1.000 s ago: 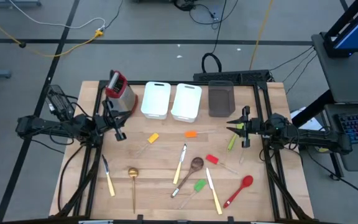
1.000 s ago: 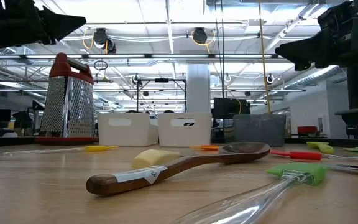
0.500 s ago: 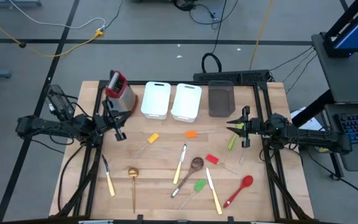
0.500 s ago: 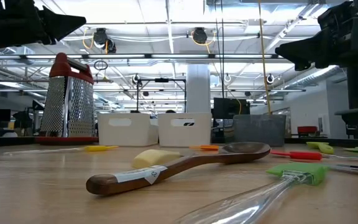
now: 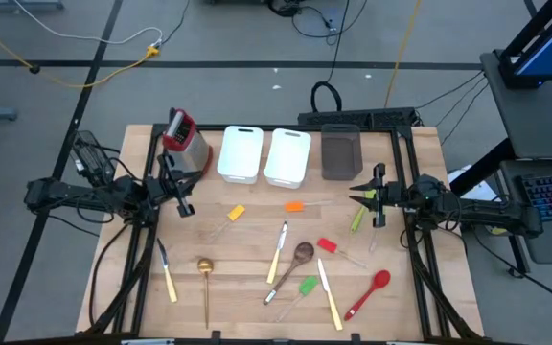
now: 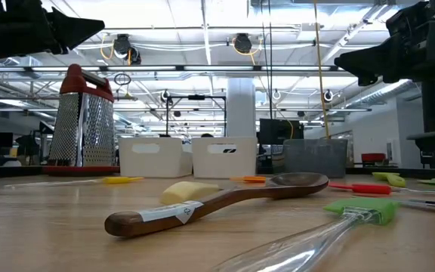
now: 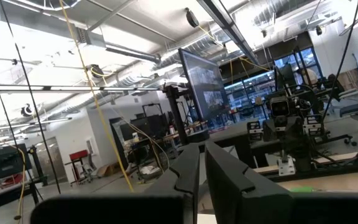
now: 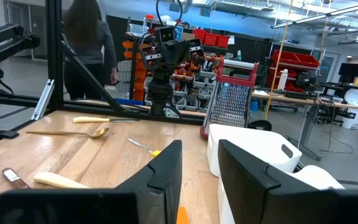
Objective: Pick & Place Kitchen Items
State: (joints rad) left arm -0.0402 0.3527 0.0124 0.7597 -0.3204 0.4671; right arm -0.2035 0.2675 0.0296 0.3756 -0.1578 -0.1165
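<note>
Left hand (image 5: 182,206) hung at about nine o'clock on the tabletop (image 5: 247,273), beside the grater (image 5: 184,141), its fingers drawn almost together and holding nothing. Over at three o'clock my right hand (image 5: 376,198) hovered with a narrow gap between its fingers, also empty, high above a green utensil (image 5: 357,219).

Comparing with the second before, I found nothing had shifted: both arms sat in the same poses and every item lay where it had been. I read that as the job not yet started, with no pick under way.

All the items were loose on the wood. The wooden spoon (image 5: 290,265) lay near the centre, the green spatula (image 5: 305,287) at five o'clock from it, the red spoon (image 5: 369,292) toward four o'clock, the gold ladle (image 5: 205,284) at nine o'clock. The cream-handled knives (image 5: 276,251) lay scattered: this one near centre, one beside the spatula, one out by the ladle. The two white bins (image 5: 241,153) and the grey bin (image 5: 340,151) stood in a row at twelve o'clock; I could see nothing in the white ones.
</note>
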